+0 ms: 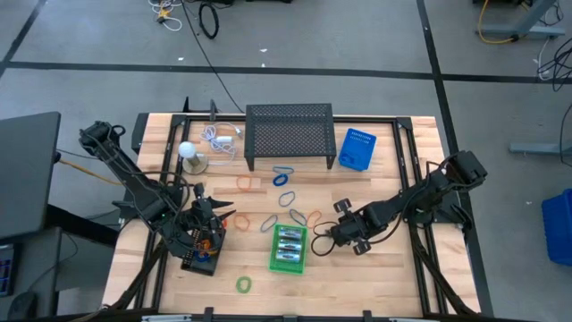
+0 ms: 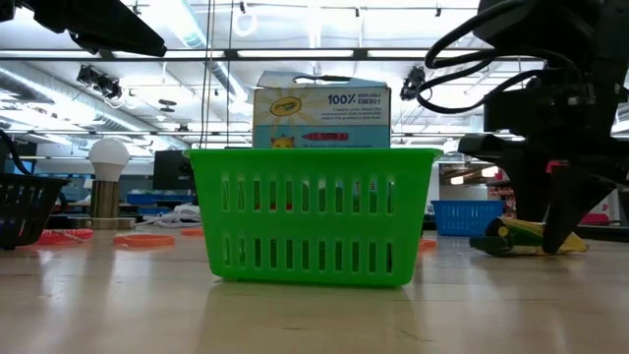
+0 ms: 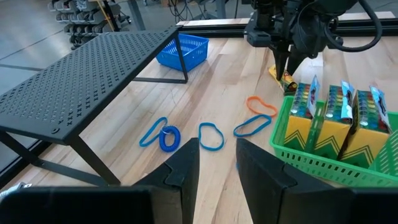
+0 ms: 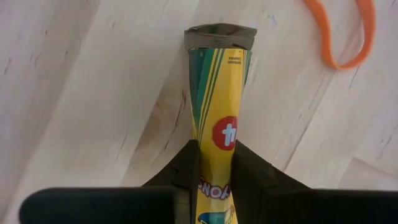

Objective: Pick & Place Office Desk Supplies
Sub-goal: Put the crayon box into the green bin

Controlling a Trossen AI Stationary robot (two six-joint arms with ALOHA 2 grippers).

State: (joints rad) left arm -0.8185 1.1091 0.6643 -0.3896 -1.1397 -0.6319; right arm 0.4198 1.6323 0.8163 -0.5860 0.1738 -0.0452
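Note:
A green basket [image 1: 288, 248] near the table's middle holds several yellow crayon boxes [image 3: 339, 115], standing upright. Just right of it, my right gripper [image 1: 345, 227] is shut on another yellow crayon box [image 4: 214, 87] that lies on the wood. Thin loops lie loose on the table: blue ones [image 3: 165, 134], orange ones [image 3: 261, 106] and a green one [image 1: 244, 284]. My left gripper [image 3: 217, 162] hovers open at the basket's left, over a black basket [image 1: 198, 255], with nothing between its fingers. My right gripper pinches the crayon box's two long sides [image 4: 214, 146] between its two fingers, near one end. The fingers [image 2: 560, 221] come steeply from above and lie across the box. The box rests on the table [image 2: 516, 236], and its open-flapped end [image 4: 217, 34] points away from the gripper.
A black perforated shelf [image 1: 289, 134] stands at the back middle, with a blue basket [image 1: 357, 149] to its right. A white ball on a stand [image 1: 187, 152] and a white cable [image 1: 219, 136] sit at the back left. Bare wood shows along the near edge.

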